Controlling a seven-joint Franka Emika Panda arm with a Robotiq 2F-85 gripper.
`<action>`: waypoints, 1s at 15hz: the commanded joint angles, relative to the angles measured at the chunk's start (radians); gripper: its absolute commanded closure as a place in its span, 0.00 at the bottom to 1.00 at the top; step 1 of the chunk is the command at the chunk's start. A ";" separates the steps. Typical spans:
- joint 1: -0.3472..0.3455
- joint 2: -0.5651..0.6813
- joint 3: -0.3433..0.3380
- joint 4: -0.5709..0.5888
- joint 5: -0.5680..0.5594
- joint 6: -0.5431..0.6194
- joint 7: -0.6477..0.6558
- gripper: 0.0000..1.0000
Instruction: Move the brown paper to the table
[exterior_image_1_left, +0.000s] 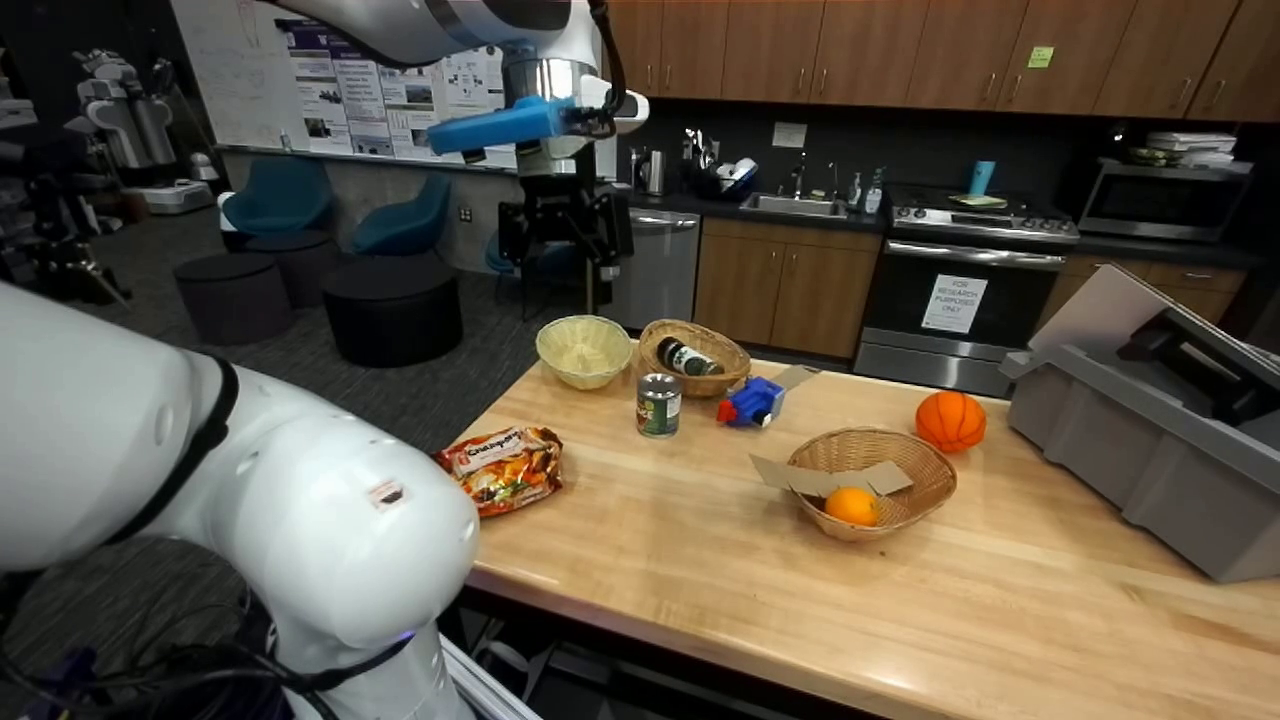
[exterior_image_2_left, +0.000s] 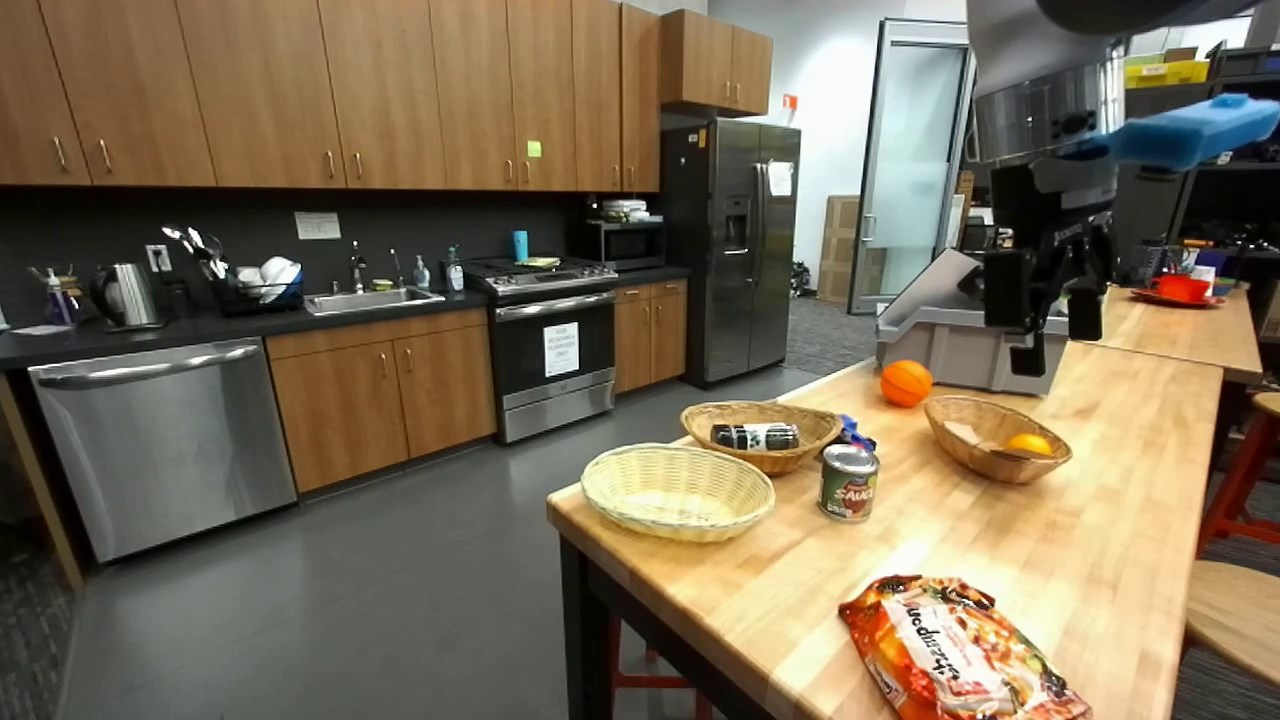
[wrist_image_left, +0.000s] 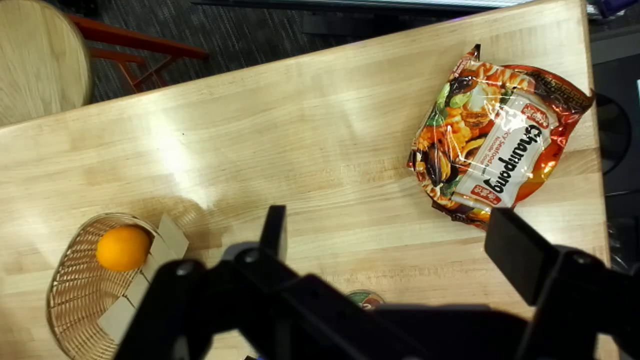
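The brown paper (exterior_image_1_left: 820, 482) is a stiff folded strip lying in a wicker basket (exterior_image_1_left: 925, 465) with an orange (exterior_image_1_left: 852, 506). One end sticks out over the rim. In the wrist view the brown paper (wrist_image_left: 173, 237) shows at the left, partly hidden by a finger. The table (exterior_image_1_left: 640, 560) is light wood. My gripper (wrist_image_left: 390, 232) is open, with nothing between its fingers. It hangs high above the table in both exterior views (exterior_image_1_left: 562, 240) (exterior_image_2_left: 1056, 335). In the wrist view the noodle packet (wrist_image_left: 500, 145) lies beyond the right finger, on the table.
A can (exterior_image_1_left: 658, 405), a blue toy (exterior_image_1_left: 752, 402) beside another brown piece (exterior_image_1_left: 796, 376), a pale basket (exterior_image_1_left: 584, 352) and a basket with a black bottle (exterior_image_1_left: 688, 357) stand at the table's far edge. An orange ball (exterior_image_1_left: 950, 421) lies near a grey bin (exterior_image_1_left: 1150, 460).
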 joint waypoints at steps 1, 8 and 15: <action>0.022 0.003 -0.016 0.002 -0.009 -0.003 0.012 0.00; 0.035 0.032 -0.006 0.009 -0.003 0.013 0.016 0.00; 0.035 0.045 -0.025 -0.029 0.002 0.037 0.021 0.00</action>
